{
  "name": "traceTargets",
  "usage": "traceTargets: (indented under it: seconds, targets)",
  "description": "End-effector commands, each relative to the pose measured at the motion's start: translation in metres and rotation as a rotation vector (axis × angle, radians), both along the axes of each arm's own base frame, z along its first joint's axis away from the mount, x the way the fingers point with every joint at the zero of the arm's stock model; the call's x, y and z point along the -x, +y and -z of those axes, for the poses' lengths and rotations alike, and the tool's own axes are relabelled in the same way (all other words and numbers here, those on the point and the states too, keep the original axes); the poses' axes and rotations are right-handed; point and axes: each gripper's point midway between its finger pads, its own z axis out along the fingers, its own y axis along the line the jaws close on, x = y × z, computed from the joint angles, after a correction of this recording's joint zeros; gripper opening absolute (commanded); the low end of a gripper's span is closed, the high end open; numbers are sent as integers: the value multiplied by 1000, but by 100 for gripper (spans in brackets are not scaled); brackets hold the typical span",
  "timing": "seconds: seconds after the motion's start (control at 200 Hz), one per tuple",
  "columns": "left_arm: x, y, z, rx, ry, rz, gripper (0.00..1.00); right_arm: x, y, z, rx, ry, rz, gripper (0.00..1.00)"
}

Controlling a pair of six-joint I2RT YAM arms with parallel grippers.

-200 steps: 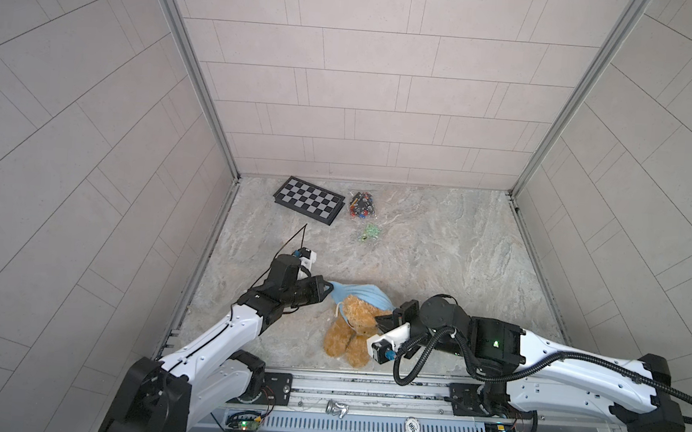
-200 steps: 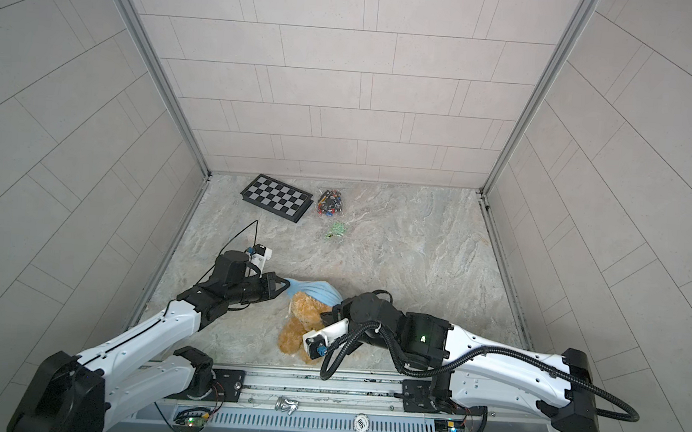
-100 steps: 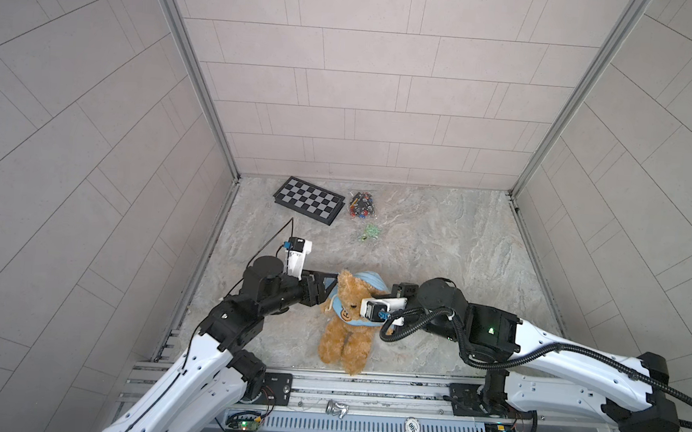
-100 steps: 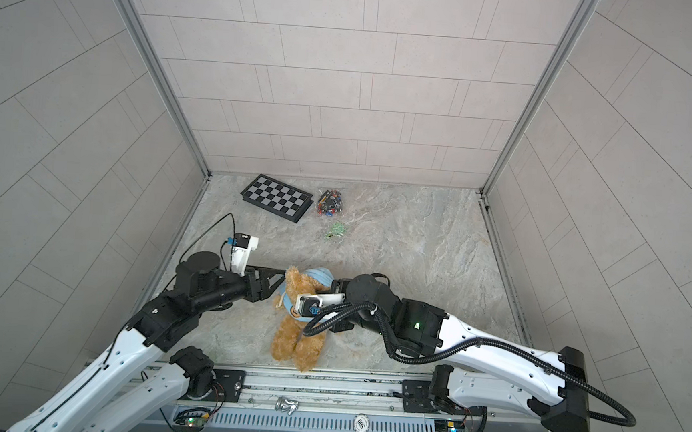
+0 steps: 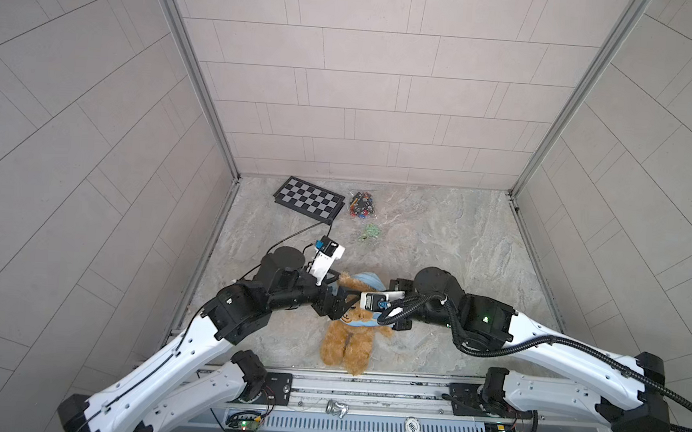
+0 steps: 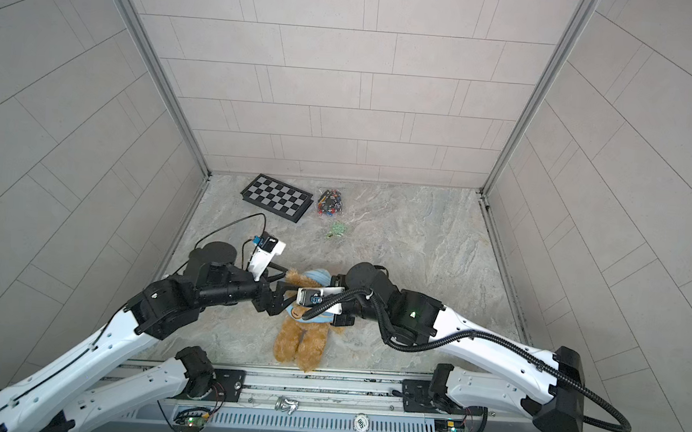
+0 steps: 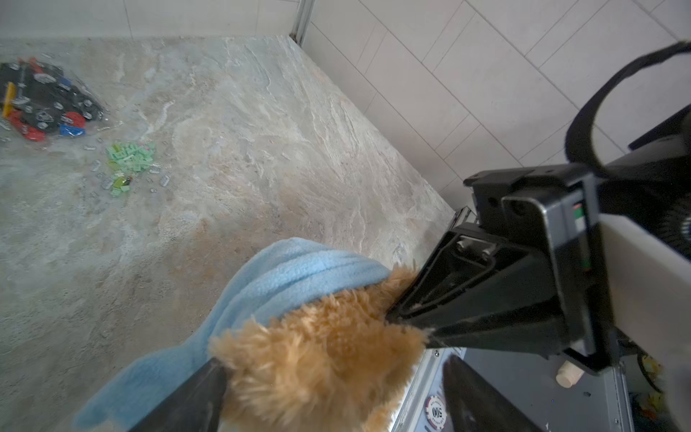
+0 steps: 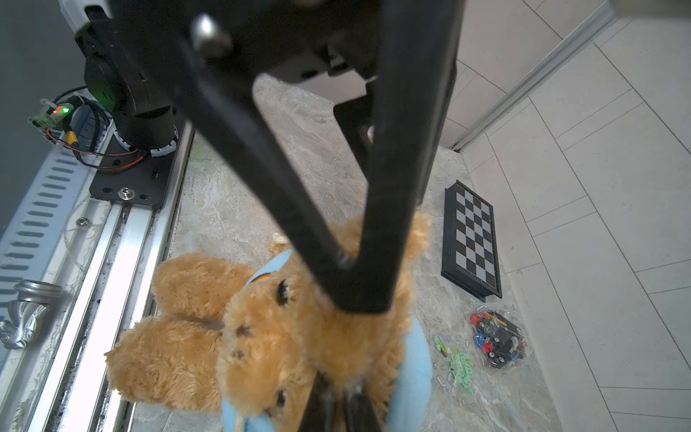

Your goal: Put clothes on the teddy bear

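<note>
Top views both show the change. A second ago my left hand [image 5: 340, 300] was pinched on the blue hoodie [image 5: 367, 277] and the teddy bear [image 5: 347, 346] lay slumped on the counter [image 5: 438, 240]. Now that hand is released, its fingers spread wide at the bear's head. My right hand [image 8: 336, 392] stays clenched on the fur of the head, just by the hood's rim. The bear has come up between my two hands, near the front rail [image 5: 365, 387], with its head raised and its legs pointing at that rail. Its fur is golden-brown and shaggy, with black bead eyes and a dark nose. The hood covers the back of its head and a blue band rings the neck — legs and belly are bare.
</note>
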Motion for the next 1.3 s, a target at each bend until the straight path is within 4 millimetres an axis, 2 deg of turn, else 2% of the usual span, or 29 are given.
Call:
traceTargets:
  seconds: [0.0, 0.17, 0.32, 0.441, 0.556, 0.641, 0.806, 0.881, 0.946, 1.001, 1.136, 1.292]
  targets:
    - [-7, 2, -4, -60, -60, -9, 92, 2, 6, -25, -72, -22, -25, 0]
    - [-6, 6, 18, -153, -60, 13, 83, -2, 1, -27, -104, 0, -21, 0]
    - [-3, 3, 31, -188, -60, 47, 82, -3, 2, -29, -124, 10, -23, 0]
    - [-6, -5, 31, -176, -71, 64, 67, -2, 4, -29, -133, 20, -35, 0]
    - [-11, -10, 31, -173, -72, 61, 46, -1, 4, -28, -137, 25, -37, 0]
    - [-12, -16, 29, -144, -74, 68, 40, 0, 3, -27, -133, 30, -34, 0]
    - [-12, -17, 28, -130, -92, 70, 16, 0, 0, -26, -143, 44, -15, 0]
    - [-12, -14, 25, -113, -124, 60, 0, 0, -4, -28, -158, 58, 11, 16]
    - [-10, -11, 18, -82, -180, 55, 0, -2, -12, -30, -187, 77, 57, 34]
    - [-7, -8, 12, -40, -240, 59, 0, -2, -21, -31, -217, 103, 92, 44]
    - [0, 1, 11, 3, -313, 58, 0, 4, -45, -31, -310, 161, 161, 54]
    - [7, -1, 9, 46, -332, 87, 0, 4, -57, -21, -370, 233, 186, 56]
